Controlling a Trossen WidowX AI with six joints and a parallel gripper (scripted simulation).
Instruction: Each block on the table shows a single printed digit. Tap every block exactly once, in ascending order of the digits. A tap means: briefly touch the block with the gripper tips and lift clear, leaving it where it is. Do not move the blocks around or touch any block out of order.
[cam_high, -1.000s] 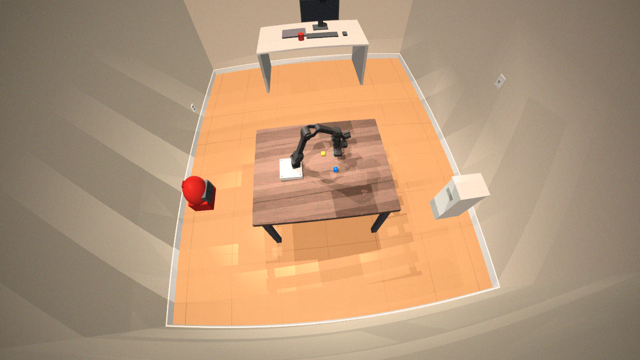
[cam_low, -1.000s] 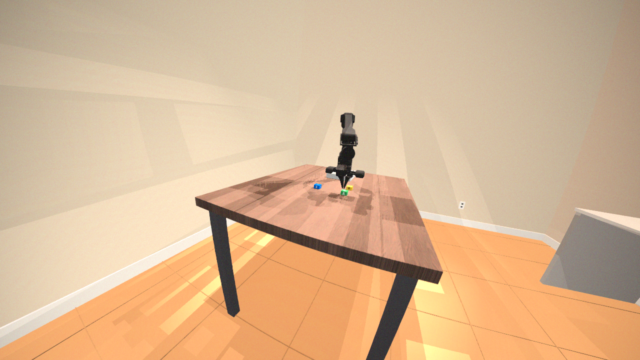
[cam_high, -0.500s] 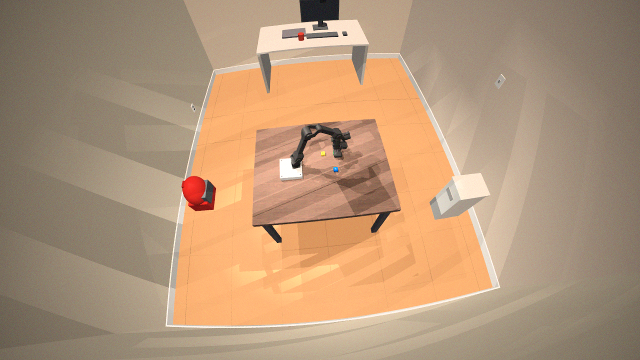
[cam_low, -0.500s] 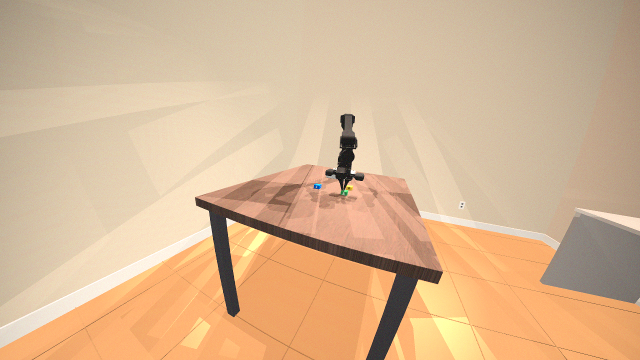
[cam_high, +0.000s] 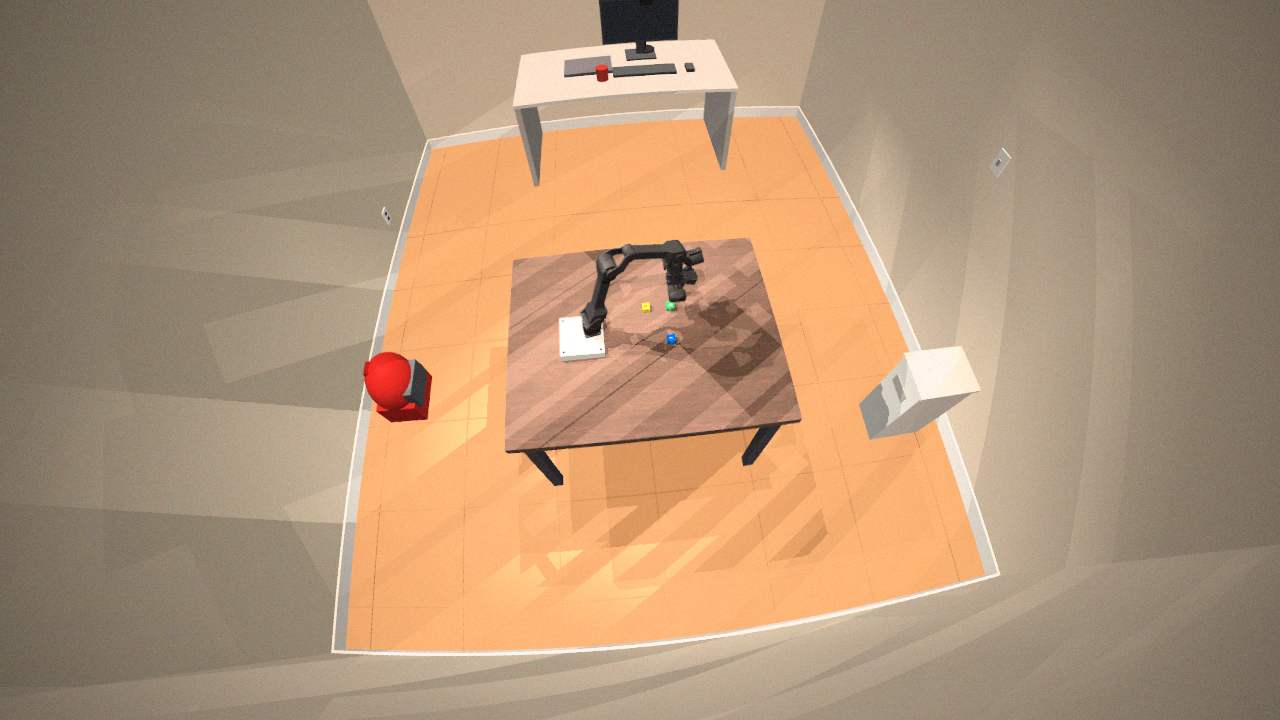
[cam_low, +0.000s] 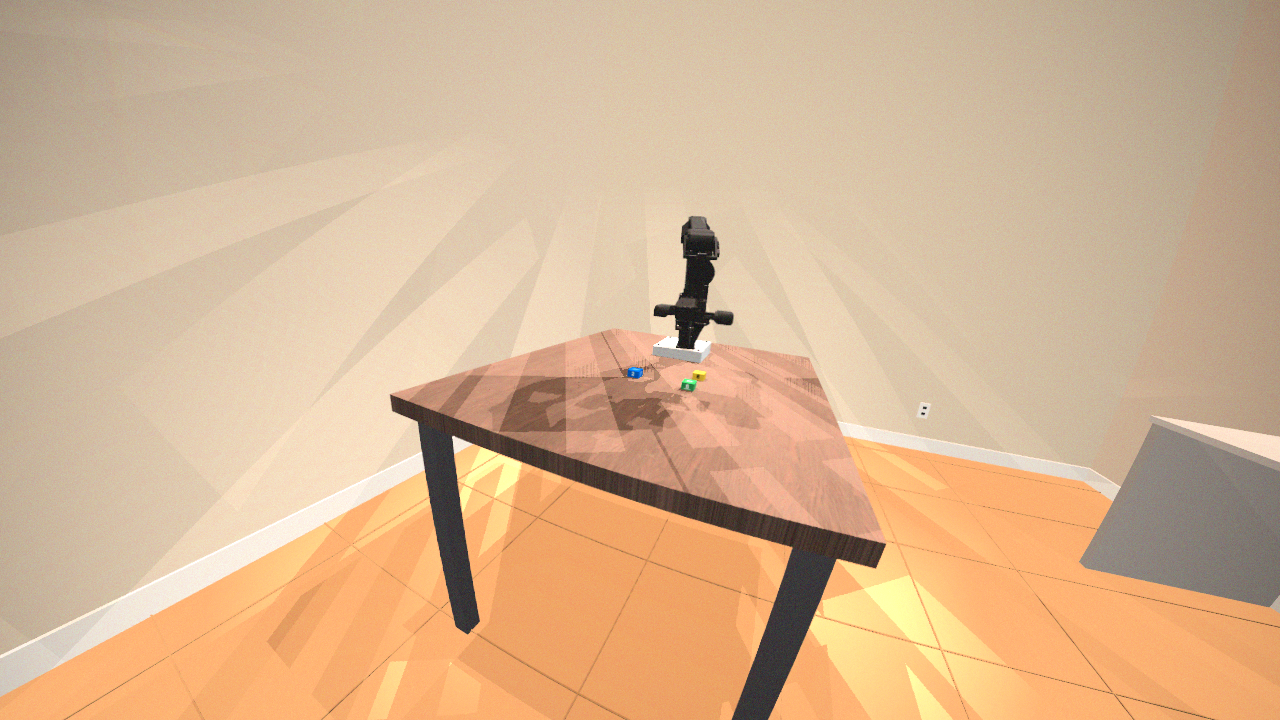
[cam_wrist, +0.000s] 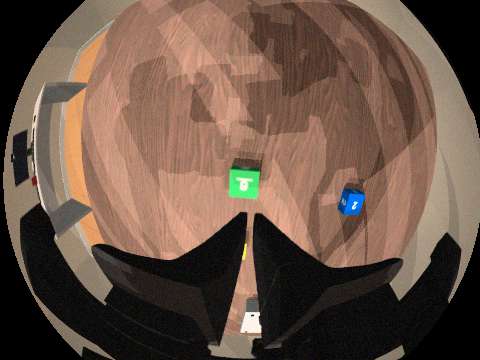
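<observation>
Three small digit blocks lie on the wooden table (cam_high: 626, 402) (cam_low: 733, 465) (cam_wrist: 167, 74). The green block (cam_high: 669, 306) (cam_low: 688, 385) (cam_wrist: 244, 183) lies just ahead of my fingertips in the wrist view. The blue block (cam_high: 671, 338) (cam_low: 634, 371) (cam_wrist: 351, 200) lies apart to one side. The yellow block (cam_high: 646, 307) (cam_low: 699, 375) shows in the wrist view (cam_wrist: 246, 251) only as a sliver between the fingers. My gripper (cam_high: 677, 293) (cam_wrist: 250, 219) is shut on nothing and hangs above the table close to the green block, not touching it. The digit on the blue block is a 2.
The arm's white base plate (cam_high: 581, 340) (cam_low: 682, 351) sits on the table near the blocks. Around the table are a white desk (cam_high: 626, 85), a red object (cam_high: 396, 385) on the floor and a white box (cam_high: 921, 389).
</observation>
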